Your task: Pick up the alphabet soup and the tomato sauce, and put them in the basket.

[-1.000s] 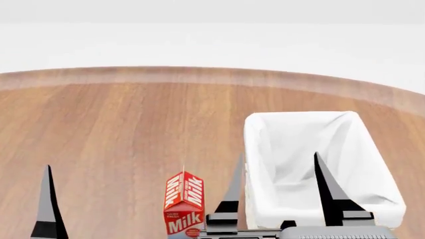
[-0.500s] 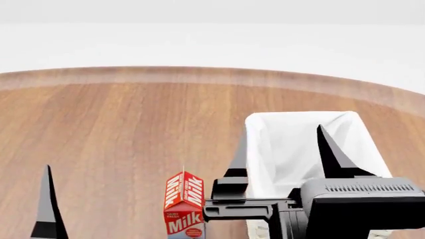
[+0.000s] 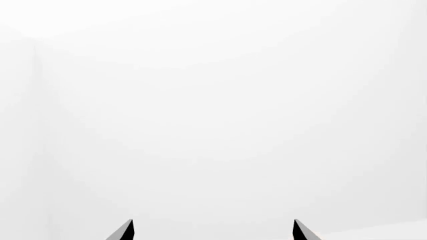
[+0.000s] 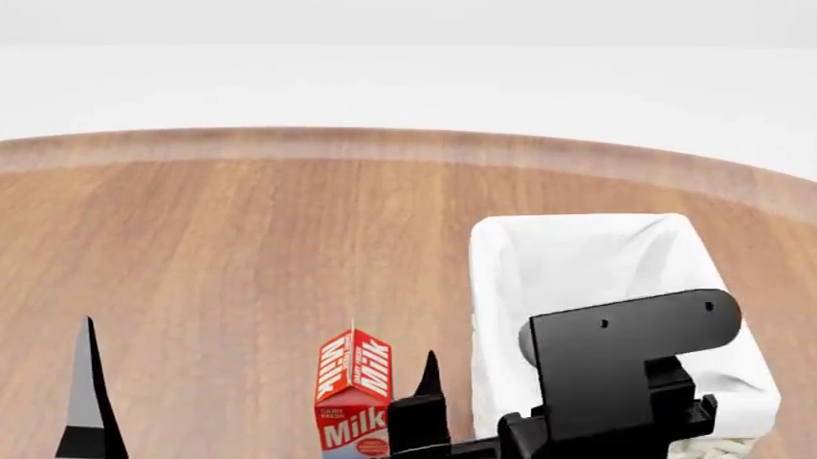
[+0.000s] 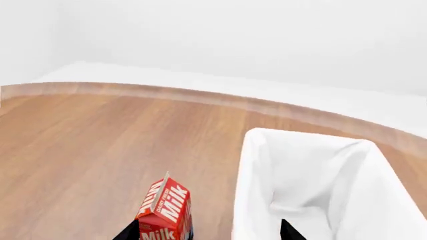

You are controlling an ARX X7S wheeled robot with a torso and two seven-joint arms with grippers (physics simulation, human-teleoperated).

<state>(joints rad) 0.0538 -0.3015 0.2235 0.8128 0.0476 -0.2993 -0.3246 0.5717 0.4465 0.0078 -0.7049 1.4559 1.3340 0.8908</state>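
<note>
right gripper (image 5: 205, 231): jaws apart, empty, above basket (image 4: 715, 287) near edge
left gripper (image 3: 212, 230): spread, empty
cans: neither in view
risk: descending blind could knock milk (image 4: 355, 397)

The right arm (image 4: 626, 368) is matte black and blocky, ending beside the basket (image 4: 511, 249) in a rounded bracket with 2 small screws on its face. The right gripper (image 5: 207, 231) has 2 thin black pointed fingers. The left gripper (image 3: 212, 230) has the same tapering fingers, black with a grey face.
</note>
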